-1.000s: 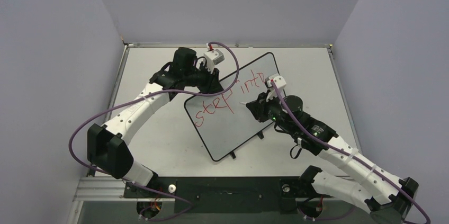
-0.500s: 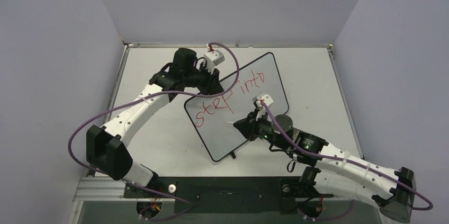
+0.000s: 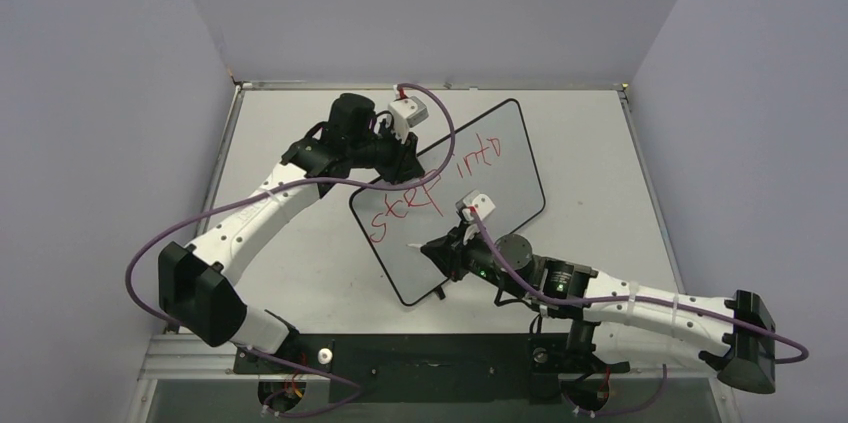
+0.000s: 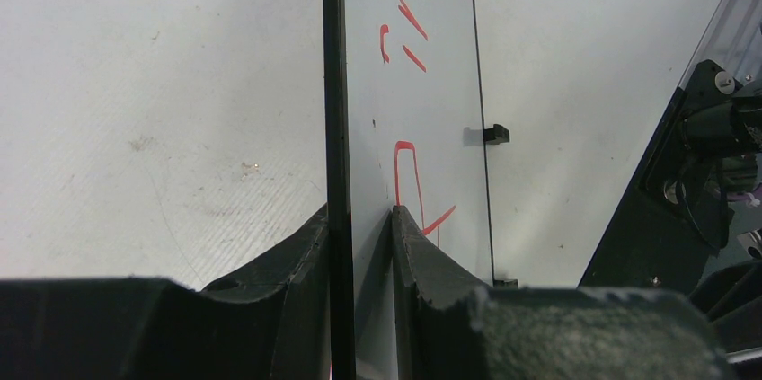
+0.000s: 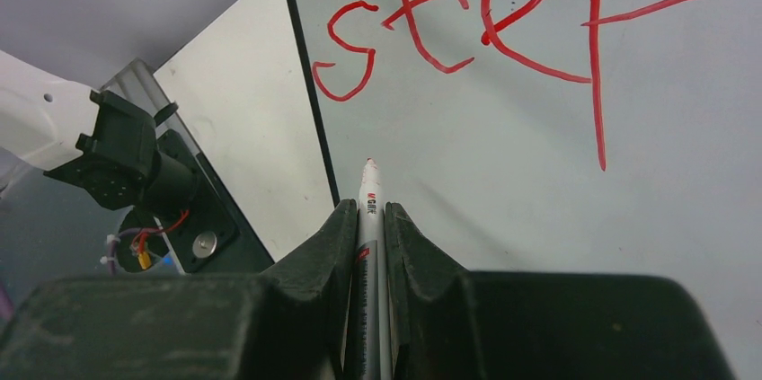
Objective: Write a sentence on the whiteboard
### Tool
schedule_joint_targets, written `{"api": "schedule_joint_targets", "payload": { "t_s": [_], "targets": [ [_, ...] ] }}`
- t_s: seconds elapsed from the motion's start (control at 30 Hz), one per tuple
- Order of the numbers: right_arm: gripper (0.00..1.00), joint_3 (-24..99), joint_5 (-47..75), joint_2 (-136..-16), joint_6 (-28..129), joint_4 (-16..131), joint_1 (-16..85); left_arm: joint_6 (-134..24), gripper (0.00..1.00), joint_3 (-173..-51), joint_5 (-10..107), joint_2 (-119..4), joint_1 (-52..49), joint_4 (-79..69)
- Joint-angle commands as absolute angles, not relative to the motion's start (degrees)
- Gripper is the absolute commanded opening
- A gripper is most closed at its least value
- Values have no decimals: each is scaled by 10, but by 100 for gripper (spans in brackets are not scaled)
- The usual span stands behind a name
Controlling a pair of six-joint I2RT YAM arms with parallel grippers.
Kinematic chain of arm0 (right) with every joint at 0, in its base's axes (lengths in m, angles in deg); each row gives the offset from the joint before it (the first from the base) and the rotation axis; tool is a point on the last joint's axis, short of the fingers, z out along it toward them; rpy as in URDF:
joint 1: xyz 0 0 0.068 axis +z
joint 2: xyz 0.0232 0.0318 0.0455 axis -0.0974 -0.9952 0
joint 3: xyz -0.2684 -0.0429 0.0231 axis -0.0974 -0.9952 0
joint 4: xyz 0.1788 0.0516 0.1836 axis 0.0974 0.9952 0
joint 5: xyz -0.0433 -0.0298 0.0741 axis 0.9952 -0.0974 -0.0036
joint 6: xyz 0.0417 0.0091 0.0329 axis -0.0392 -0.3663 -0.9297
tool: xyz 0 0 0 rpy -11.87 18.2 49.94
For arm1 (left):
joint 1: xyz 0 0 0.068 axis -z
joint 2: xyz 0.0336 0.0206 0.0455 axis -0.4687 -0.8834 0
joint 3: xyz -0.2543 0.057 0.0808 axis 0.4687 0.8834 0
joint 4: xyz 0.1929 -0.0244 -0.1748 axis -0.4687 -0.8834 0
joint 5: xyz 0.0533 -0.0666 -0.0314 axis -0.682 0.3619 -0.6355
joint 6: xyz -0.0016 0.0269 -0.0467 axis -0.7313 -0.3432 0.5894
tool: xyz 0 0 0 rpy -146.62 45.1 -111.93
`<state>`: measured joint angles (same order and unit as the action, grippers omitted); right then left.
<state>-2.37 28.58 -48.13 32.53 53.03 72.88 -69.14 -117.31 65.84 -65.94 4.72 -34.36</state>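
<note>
At the left, the far-left long edge of the whiteboard is clamped between the left jaws. The board is seen over the table, its long axis running from near-left to far-right. The red sentence, reading "step into", is written along that axis. Below "step", a marker is gripped in the closed right jaws, its tip pointed leftward at bare board. Whether the tip touches cannot be told.

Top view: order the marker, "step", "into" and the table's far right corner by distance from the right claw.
1. The marker, gripped in the right claw.
2. "step", just beyond its tip.
3. "into", farther up the whiteboard.
4. The table's far right corner, farthest.
</note>
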Motion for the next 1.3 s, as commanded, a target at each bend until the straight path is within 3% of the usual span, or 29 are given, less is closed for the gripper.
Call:
{"api": "schedule_joint_targets", "payload": {
  "t_s": [0.0,0.37,1.27],
  "targets": [
    [0,-43,324,-465,324,475,740,-720,0,-1179,623,-621,47,-292],
    [0,-74,335,-476,323,430,746,-701,0,-1103,607,-573,47,-238],
    [0,-64,296,-609,344,374,757,-705,0,-1105,595,-594,47,-230]
  ]
}}
